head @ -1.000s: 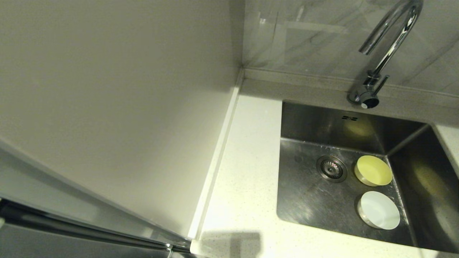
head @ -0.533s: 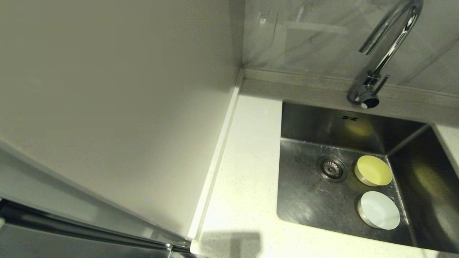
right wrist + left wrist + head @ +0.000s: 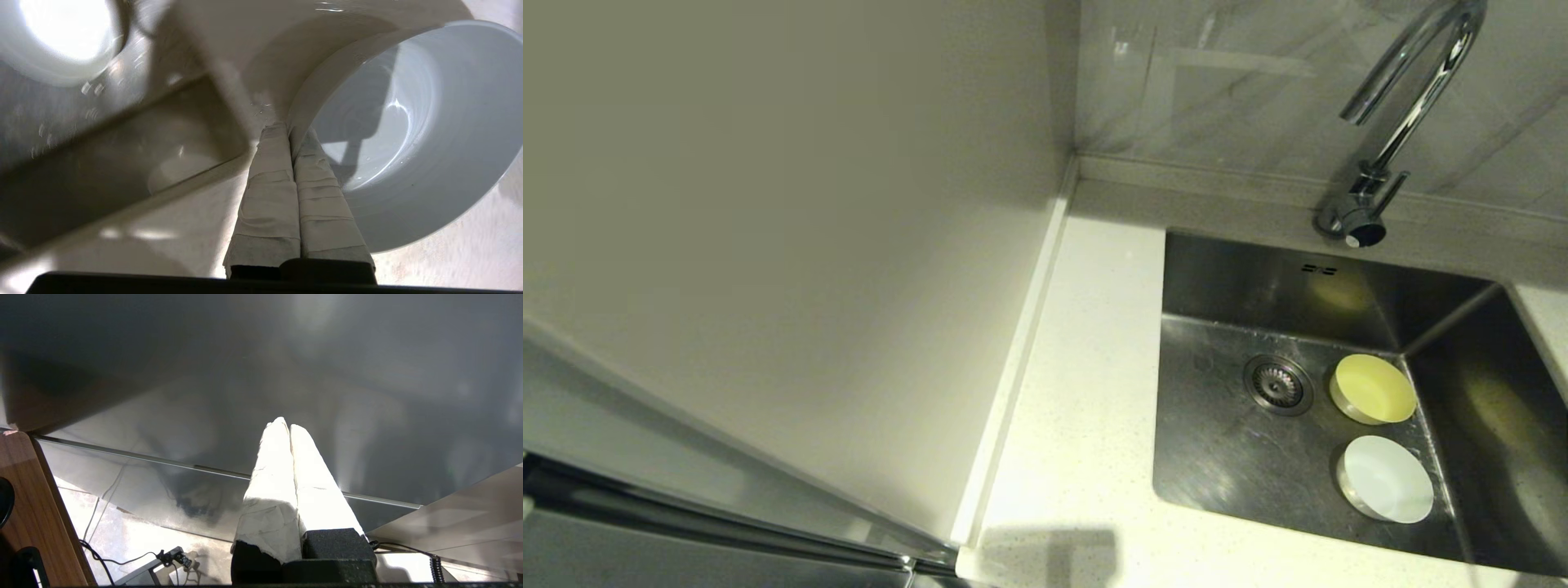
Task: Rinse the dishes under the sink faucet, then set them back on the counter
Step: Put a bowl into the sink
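The right end effector (image 3: 291, 128) pinches the near rim of the pale bluish-white bowl (image 3: 408, 134) on the tabletop (image 3: 470, 253), bowl body lying toward one o'clock from its tips, while the left end effector (image 3: 289, 426) sits closed, parked away.

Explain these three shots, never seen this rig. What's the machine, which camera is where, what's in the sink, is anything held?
It is a two-armed robot at a kitchen sink. The wide shot comes from its head camera, looking down at the white counter, the steel sink and the chrome faucet. A yellow bowl and a white bowl lie in the basin. The other two shots come from cameras behind each arm's fingers. The left gripper is shut on nothing, parked away from the sink. The right gripper is shut on the rim of a pale bowl that looks to be on the counter beside the sink.
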Available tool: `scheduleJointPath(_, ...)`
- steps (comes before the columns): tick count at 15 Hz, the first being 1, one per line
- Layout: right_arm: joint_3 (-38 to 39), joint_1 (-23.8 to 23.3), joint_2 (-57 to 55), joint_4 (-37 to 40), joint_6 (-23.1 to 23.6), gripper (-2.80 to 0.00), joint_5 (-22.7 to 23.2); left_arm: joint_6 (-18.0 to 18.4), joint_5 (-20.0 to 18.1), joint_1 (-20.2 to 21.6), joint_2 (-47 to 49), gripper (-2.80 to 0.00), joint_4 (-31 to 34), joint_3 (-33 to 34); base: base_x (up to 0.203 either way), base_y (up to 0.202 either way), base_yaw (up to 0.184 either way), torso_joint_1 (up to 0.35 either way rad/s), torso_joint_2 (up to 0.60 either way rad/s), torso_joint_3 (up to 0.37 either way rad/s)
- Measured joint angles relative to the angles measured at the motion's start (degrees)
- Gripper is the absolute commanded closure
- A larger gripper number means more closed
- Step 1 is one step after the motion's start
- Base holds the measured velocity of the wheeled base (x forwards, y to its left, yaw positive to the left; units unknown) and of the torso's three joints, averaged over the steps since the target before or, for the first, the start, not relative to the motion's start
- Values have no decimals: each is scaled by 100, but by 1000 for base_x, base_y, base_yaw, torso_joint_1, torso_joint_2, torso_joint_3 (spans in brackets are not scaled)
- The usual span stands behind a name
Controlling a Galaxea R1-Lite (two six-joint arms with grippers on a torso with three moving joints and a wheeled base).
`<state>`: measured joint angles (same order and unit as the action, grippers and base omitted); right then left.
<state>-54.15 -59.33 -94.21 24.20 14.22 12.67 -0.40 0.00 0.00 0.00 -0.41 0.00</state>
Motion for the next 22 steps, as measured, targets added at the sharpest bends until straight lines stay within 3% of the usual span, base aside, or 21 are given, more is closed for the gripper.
scheduleJointPath(4, 307, 847, 560, -20, 285, 0, 386, -1, 0, -5, 0, 0, 1, 0, 0, 0, 0, 0, 0, 0)
scheduleJointPath(8, 648, 2462, 1254, -359, -30, 0, 227, -3, 0, -2, 0, 0, 0, 0, 0, 0, 0, 0, 0, 0)
scheduleJointPath(10, 806, 3531, 1488, -763, -448, 0, -288, -2, 0, -2, 0, 0, 0, 0, 0, 0, 0, 0, 0, 0)
scheduleJointPath(15, 1215, 6206, 1536, -1996, -1736, 0, -2349, -1, 0, -2, 0, 0, 0, 0, 0, 0, 0, 0, 0, 0)
scheduleJointPath(18, 1320, 6977, 1019, -2571, -2147, 0, -3083, -1, -2, 0, 0, 0, -1, 0, 0, 0, 0, 0, 0, 0)
scheduleJointPath(22, 1375, 7484, 1, -3635, -2203, 0, -3611, -3, -1, -1, 0, 0, 0, 0, 0, 0, 0, 0, 0, 0)
